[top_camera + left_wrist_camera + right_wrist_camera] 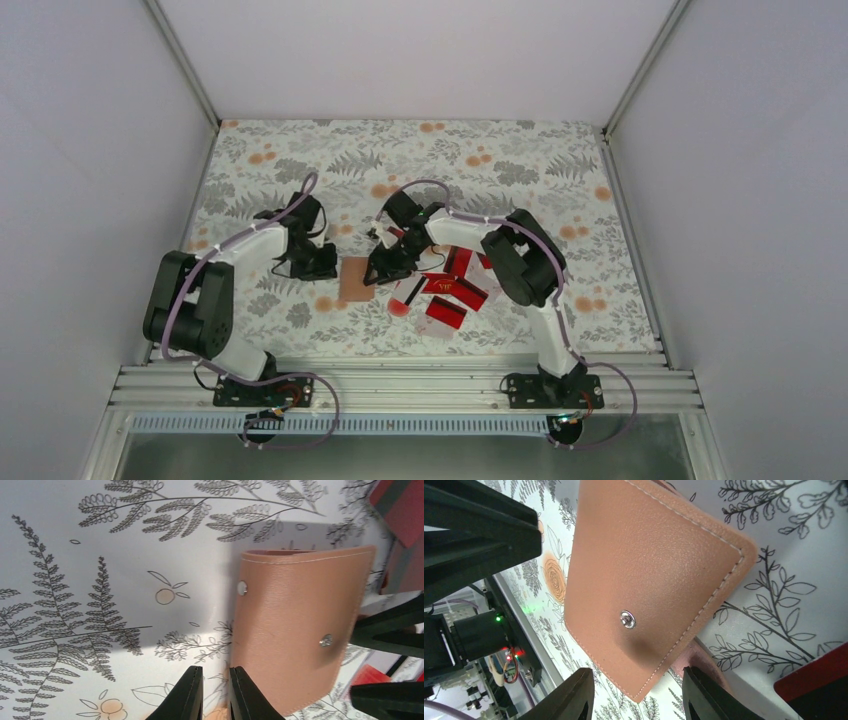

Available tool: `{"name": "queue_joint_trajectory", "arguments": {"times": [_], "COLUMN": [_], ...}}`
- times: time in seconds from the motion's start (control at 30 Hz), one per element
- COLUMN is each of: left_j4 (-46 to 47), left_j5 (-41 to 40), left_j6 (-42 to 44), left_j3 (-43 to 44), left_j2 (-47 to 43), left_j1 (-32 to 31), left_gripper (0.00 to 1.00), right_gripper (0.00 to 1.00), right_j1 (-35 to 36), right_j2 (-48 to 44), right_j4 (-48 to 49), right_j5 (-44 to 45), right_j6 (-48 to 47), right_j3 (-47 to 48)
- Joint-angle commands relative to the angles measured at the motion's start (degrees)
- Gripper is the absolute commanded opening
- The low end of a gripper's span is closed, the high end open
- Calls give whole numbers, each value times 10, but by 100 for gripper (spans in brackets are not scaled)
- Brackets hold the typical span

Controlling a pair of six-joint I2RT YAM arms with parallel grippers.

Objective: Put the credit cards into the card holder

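Observation:
The tan card holder [354,279] lies closed and flat on the floral cloth between my two grippers; its stud shows in the left wrist view [300,630] and the right wrist view [644,565]. My left gripper [322,268] [218,692] is at its left edge with the jaws nearly together and nothing between them; one finger overlaps the holder's edge. My right gripper [381,271] [638,697] is open, its fingers straddling the holder's near corner without gripping it. Several red credit cards [455,291] lie scattered to the right of the holder.
A round red spot [400,306] sits on the cloth just right of the holder. Red cards show in the left wrist view [406,510] and the right wrist view [819,680]. White walls enclose the table on three sides, and a metal rail [400,385] runs along the near edge.

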Motion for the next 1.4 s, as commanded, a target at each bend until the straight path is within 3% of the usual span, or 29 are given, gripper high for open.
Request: {"name": "queue_joint_trajectory", "arguments": {"times": [0.0, 0.4, 0.77, 1.37], "left_j4": [-5, 35, 32, 14], "left_j5": [-21, 35, 28, 40], "left_j6": [14, 30, 30, 27], "left_j3": [9, -8, -7, 17], "left_j2": [24, 59, 61, 50], "left_j1": [0, -19, -25, -25], "left_gripper": [15, 15, 15, 15], "right_gripper": [46, 47, 47, 49], "right_j1": [-11, -14, -18, 1], "right_j2": [-11, 6, -16, -31], "right_j4": [24, 37, 16, 25], "right_j5": [-11, -66, -88, -196], "right_j6": [-7, -14, -23, -77], "right_j3": [-19, -5, 16, 39]}}
